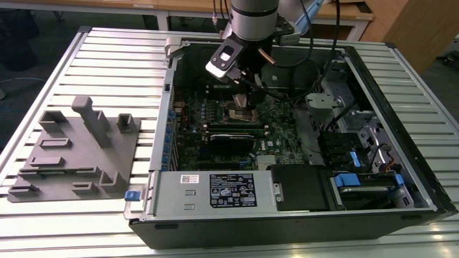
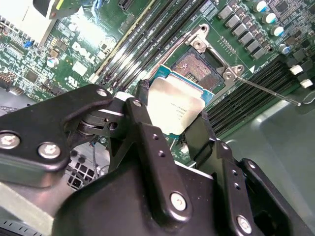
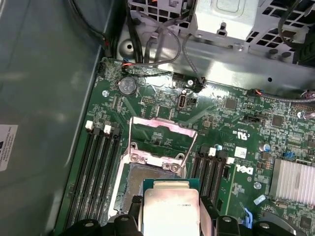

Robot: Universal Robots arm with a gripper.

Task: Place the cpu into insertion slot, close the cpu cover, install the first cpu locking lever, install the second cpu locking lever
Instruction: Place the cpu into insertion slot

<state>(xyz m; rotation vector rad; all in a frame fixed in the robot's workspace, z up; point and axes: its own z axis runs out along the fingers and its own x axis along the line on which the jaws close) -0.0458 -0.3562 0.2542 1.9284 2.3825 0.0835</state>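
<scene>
**Q:** What does the exterior view show?

**A:** An open computer case (image 1: 401,115) lies on a slatted metal table (image 1: 107,48). A grey moulded fixture (image 1: 79,145) sits on the table toward the exterior view's left. The robot arm (image 1: 252,19) reaches down into the case. Its gripper (image 1: 241,101) hangs just above the insertion slot (image 1: 241,114) on the green motherboard (image 1: 276,137).

**Q:** And the second wrist view?

**A:** Two black fingers (image 2: 147,132) are clamped on opposite edges of the cpu (image 2: 174,105), whose silvery top faces the camera. The chip sits between the jaws near their tips. It is tilted and overlaps one corner of the insertion slot (image 2: 199,66), leaving the dark centre uncovered. I cannot tell whether the chip touches the socket. A thin locking lever (image 2: 269,89) sticks out from the socket across the black memory slots (image 2: 246,103).

**Q:** What about the first wrist view?

**A:** The cpu (image 3: 170,211) is gripped between the fingers (image 3: 209,216), partly over the insertion slot (image 3: 130,184). Beyond the slot the cpu cover (image 3: 147,158) stands raised open, with green board visible through its window. Memory slots (image 3: 98,167) flank the socket on both sides. A coin battery (image 3: 128,86) sits farther along the board.
</scene>
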